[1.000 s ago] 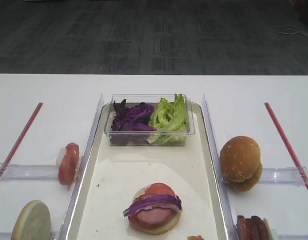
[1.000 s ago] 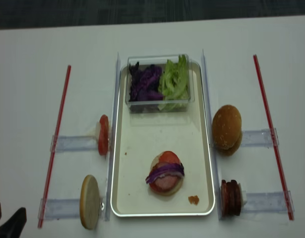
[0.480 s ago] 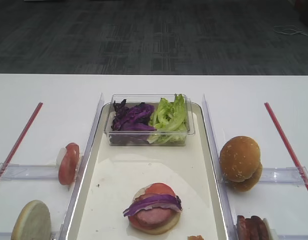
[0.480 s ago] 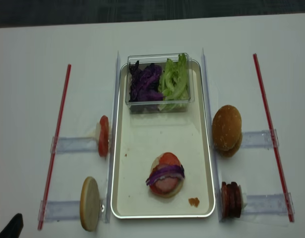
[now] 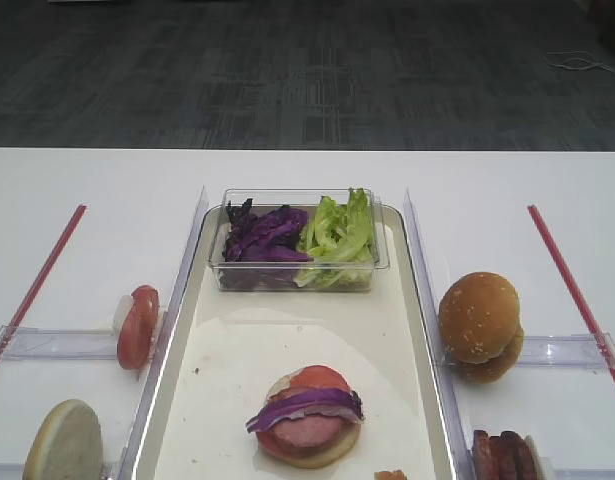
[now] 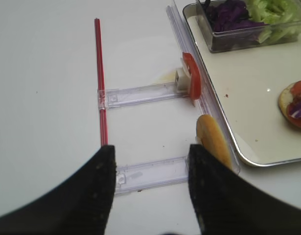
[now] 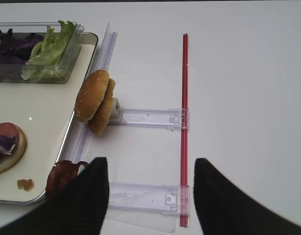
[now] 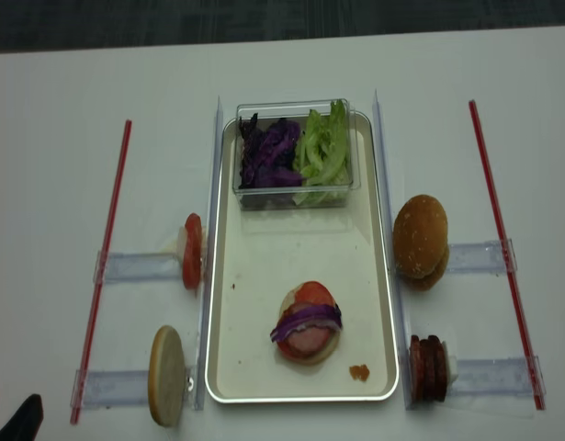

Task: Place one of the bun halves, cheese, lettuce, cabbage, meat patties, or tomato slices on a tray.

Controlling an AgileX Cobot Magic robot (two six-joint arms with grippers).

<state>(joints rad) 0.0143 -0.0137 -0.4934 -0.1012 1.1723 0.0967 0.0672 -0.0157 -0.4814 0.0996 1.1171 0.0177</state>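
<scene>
The cream tray [image 8: 241,276] carries a pale bun half stacked with tomato, a meat patty and a purple cabbage strip [image 8: 306,333]. More cabbage [image 8: 268,152] and lettuce [image 8: 323,147] fill a clear tub. Two bun halves [image 8: 420,239] and several meat patties [image 8: 429,367] stand on edge right of the tray. A tomato slice [image 8: 192,250] and another bun half [image 8: 167,375] stand on edge to its left. Cheese is out of view. My left gripper [image 6: 150,149] hangs open and empty over the near left holder. My right gripper [image 7: 150,160] is open and empty above the near right holder.
Clear plastic holders [image 8: 135,266] lie across the white table on both sides of the tray. A red strip [image 8: 107,266] runs along the left and another red strip [image 8: 498,248] along the right. An orange crumb [image 8: 358,372] lies on the tray's near corner.
The left gripper has drawn back toward the near left corner, so less of it shows in the overhead view. The food has not moved.
</scene>
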